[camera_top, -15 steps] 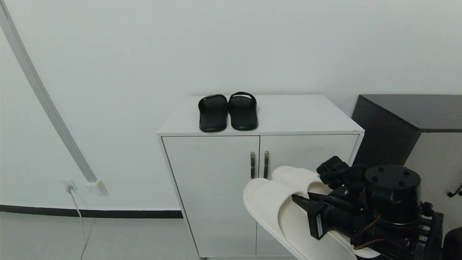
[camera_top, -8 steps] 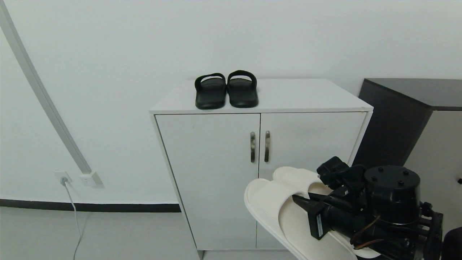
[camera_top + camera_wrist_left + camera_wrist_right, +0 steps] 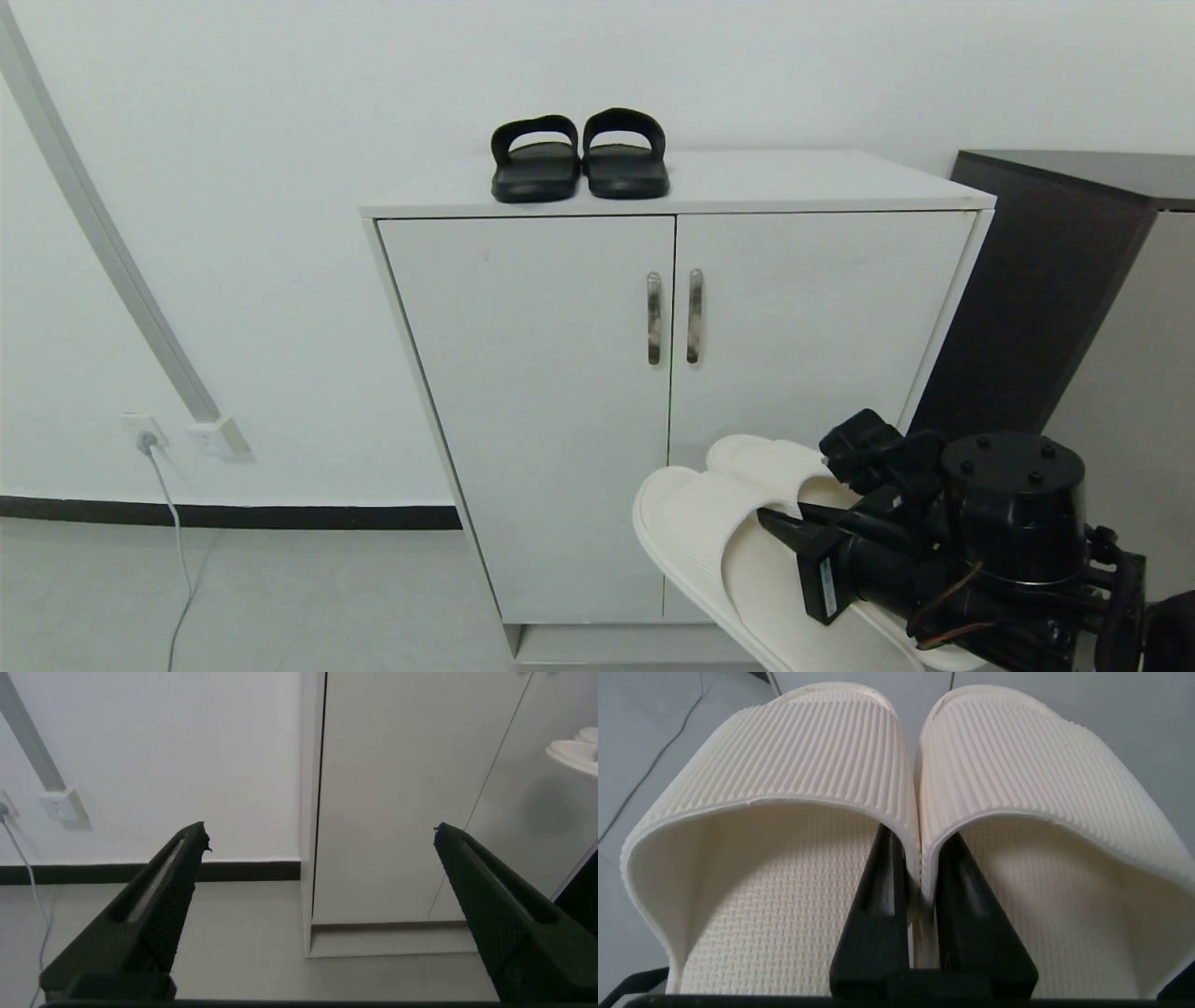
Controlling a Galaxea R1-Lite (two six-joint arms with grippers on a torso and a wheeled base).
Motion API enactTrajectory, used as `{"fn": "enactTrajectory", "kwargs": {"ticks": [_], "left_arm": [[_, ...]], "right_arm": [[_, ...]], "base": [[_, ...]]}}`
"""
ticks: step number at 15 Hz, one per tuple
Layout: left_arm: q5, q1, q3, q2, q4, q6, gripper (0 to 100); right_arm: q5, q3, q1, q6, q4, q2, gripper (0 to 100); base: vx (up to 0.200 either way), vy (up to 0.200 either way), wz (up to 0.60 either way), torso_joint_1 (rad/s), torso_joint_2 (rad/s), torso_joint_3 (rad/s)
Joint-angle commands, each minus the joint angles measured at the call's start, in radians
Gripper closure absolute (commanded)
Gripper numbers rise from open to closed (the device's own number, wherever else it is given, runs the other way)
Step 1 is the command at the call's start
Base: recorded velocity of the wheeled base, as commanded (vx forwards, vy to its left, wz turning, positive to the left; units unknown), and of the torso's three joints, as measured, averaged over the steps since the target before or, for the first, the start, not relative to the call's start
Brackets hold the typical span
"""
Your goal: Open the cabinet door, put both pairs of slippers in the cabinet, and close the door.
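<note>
Lower right, your R hand (image 3: 920, 873) is clamped on the white pair (image 3: 691, 523), one finger under each strap, pinching the inner walls so both ride together. L hand (image 3: 320, 833) is spread wide, empty, facing the cabinet (image 3: 840, 182). The doors (image 3: 532, 401) are shut. The handles (image 3: 653, 317) meet mid-frame w/ free room in front. Farthest, the black pair (image 3: 579, 159) sits on top, upper centre.

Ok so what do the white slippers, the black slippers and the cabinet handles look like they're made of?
White slippers: probably soft foam or cloth, matte; ribbed straps and dimpled footbeds.
Black slippers: likely moulded rubber or foam, smooth with a faint sheen, one-piece shape.
Cabinet handles: seemingly metal, dull grey gleam with darker patches.
</note>
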State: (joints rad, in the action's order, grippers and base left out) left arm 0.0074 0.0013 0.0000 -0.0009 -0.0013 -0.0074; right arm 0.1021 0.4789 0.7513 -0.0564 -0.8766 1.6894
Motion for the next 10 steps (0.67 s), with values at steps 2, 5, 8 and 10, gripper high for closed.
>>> {"fn": "enactTrajectory", "kwargs": {"ticks": [2, 5, 8, 10], "left_arm": [[-0.003, 0.0, 0.0, 0.001, 0.0, 0.001, 0], [-0.004, 0.0, 0.0, 0.001, 0.0, 0.001, 0], [-0.004, 0.0, 0.0, 0.001, 0.0, 0.003, 0], [-0.014, -0.003, -0.043, 0.015, -0.006, 0.0, 0]], "right_arm": [[0.001, -0.006, 0.0, 0.0, -0.01, -0.004, 100], [0.001, -0.023, 0.0, 0.001, -0.033, 0.001, 100], [-0.001, -0.026, 0.0, 0.001, -0.041, 0.003, 100], [-0.001, -0.028, 0.0, 0.001, -0.041, 0.003, 100]], "base": [[0.0, 0.0, 0.0, -0.027, 0.43, 0.395], [0.0, 0.0, 0.0, -0.01, 0.12, 0.107], [0.0, 0.0, 0.0, -0.002, 0.04, 0.049], [0.0, 0.0, 0.0, 0.0, 0.0, 0.0]]}}
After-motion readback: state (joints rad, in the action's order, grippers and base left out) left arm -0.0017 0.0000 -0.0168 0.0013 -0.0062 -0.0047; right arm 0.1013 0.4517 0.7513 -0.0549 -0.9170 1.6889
